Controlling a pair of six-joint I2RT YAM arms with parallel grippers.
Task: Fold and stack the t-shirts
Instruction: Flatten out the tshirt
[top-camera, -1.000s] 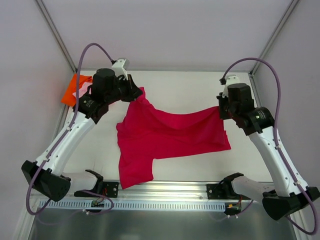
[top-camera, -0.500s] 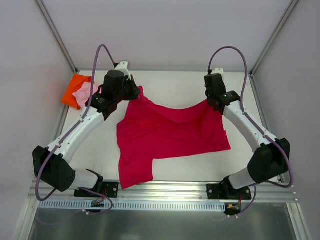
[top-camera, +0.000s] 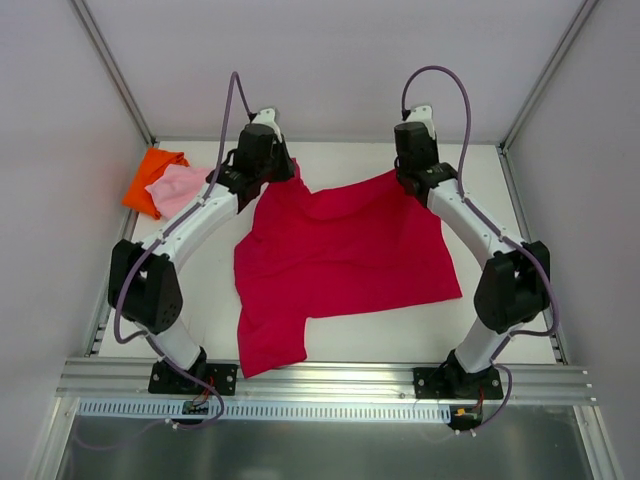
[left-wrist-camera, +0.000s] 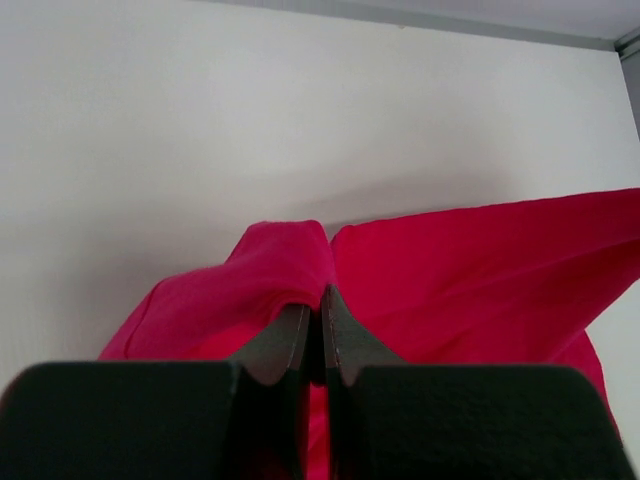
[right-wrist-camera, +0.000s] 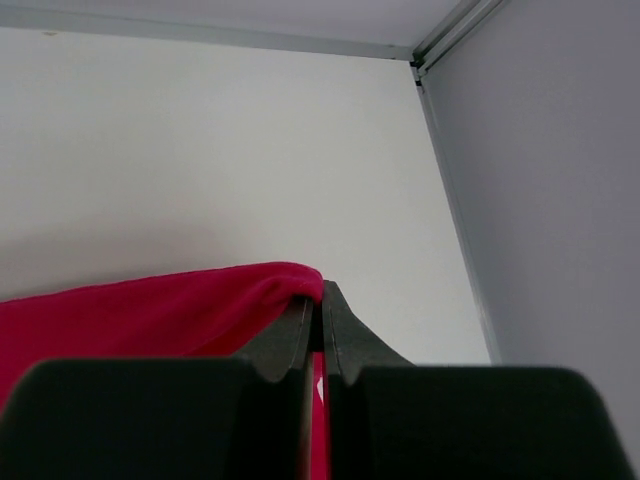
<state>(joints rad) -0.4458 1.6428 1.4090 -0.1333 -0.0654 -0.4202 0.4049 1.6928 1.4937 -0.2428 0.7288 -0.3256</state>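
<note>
T-shirt (top-camera: 345, 255) crimson, creased, far edge raised.

White table (top-camera: 350, 160), evenly lit. Pale grey walls (top-camera: 330, 60) enclose three sides. Aluminium rail (top-camera: 330, 378) spans the near edge.

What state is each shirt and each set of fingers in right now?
crimson shirt: unfolded, far corners held up.
pink shirt: folded, resting on orange shirt.
orange shirt: folded, partly under pink shirt.
left fingers: shut on crimson shirt.
right fingers: shut on crimson shirt.
</note>
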